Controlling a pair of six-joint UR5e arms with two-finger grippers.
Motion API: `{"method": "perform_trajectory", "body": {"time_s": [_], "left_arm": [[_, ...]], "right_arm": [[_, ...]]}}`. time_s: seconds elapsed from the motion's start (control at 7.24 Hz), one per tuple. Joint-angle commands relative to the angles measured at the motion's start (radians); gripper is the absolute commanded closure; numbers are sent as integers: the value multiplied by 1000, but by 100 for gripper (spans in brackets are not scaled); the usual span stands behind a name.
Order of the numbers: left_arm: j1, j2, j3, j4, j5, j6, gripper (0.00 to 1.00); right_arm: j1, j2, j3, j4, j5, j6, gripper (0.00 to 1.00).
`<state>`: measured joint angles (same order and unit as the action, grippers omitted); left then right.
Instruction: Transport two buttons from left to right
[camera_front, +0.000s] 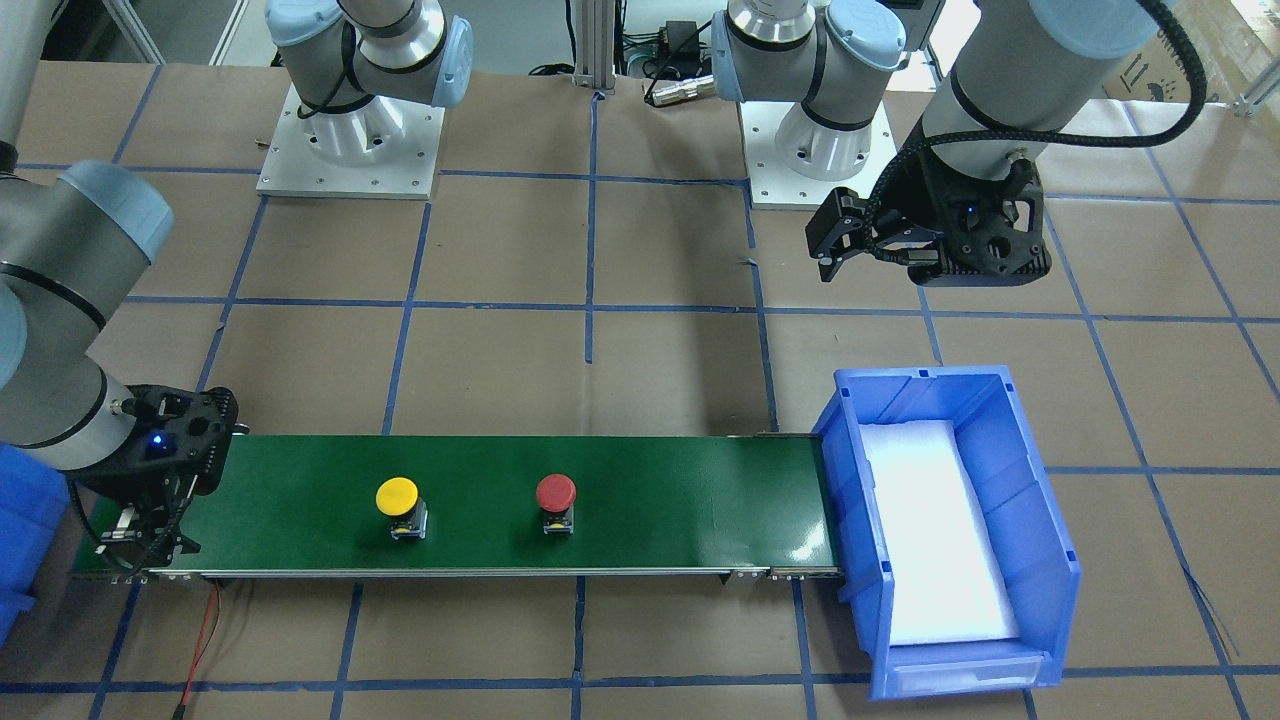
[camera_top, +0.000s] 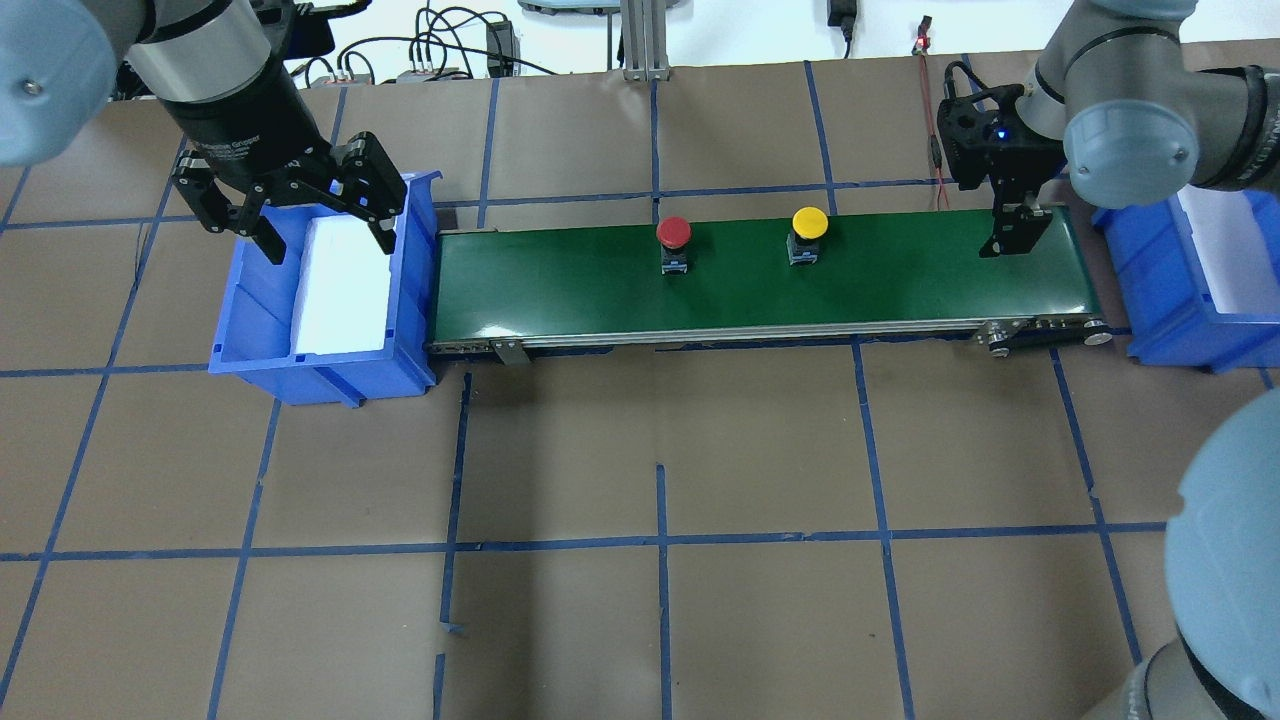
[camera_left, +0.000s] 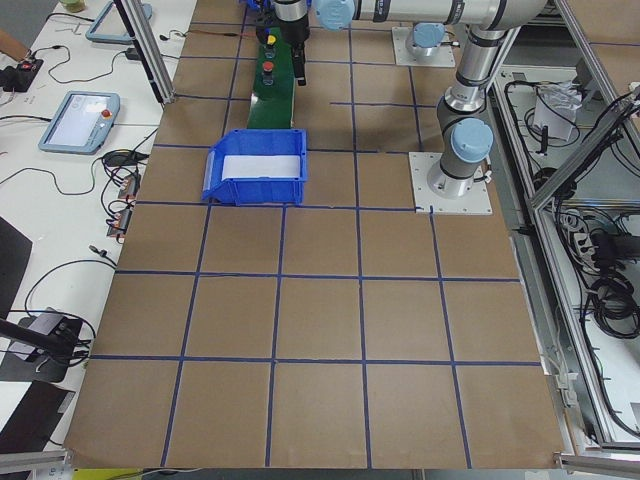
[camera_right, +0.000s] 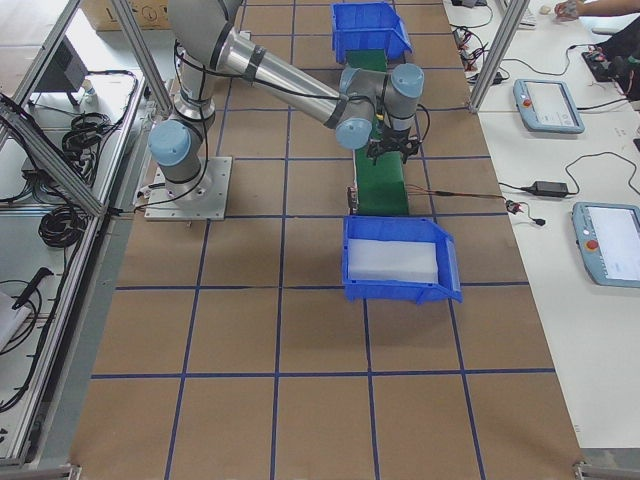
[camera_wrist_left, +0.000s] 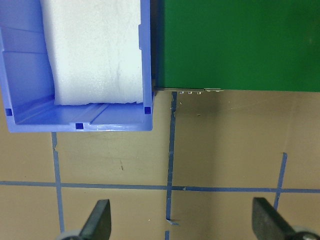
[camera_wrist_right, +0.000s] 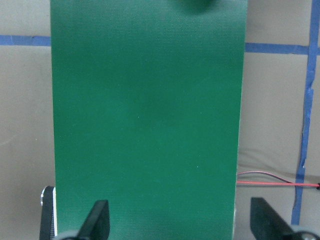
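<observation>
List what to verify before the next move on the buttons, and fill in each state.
1. On the green belt, the red button and yellow button stand upright and apart: ok.
2. The right gripper is open and empty over the belt's end: ok.
3. The left gripper is open, empty and off the belt: ok.
4. The right bin holds only white foam: ok.
5. Whether the belt is running or stopped: cannot tell.

Green conveyor belt (camera_top: 760, 285) ran across the brown-papered desk (camera_top: 760, 450), with a blue tape grid (camera_top: 660, 540) on the paper. One blue bin (camera_top: 330, 375) sat at one belt end and a second blue bin (camera_top: 1170, 335) at the other. Both were lined with white foam; the foam pad (camera_top: 345, 285) was clearest in the first. Red wire (camera_front: 205, 625) trailed off the belt frame. Two teach pendants (camera_right: 548, 103) lay on a white side desk (camera_right: 600, 330).
</observation>
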<state>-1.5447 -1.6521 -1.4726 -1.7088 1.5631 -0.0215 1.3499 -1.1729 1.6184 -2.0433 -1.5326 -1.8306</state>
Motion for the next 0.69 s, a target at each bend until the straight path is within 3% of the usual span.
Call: {"method": "perform_trajectory", "body": {"time_s": [0.0, 0.55], "left_arm": [[0, -2, 0, 0, -2, -2, 0], [0, -2, 0, 2, -2, -2, 0]], "right_arm": [[0, 1, -2, 0, 0, 1, 0], [0, -4, -2, 0, 0, 7, 0]]}}
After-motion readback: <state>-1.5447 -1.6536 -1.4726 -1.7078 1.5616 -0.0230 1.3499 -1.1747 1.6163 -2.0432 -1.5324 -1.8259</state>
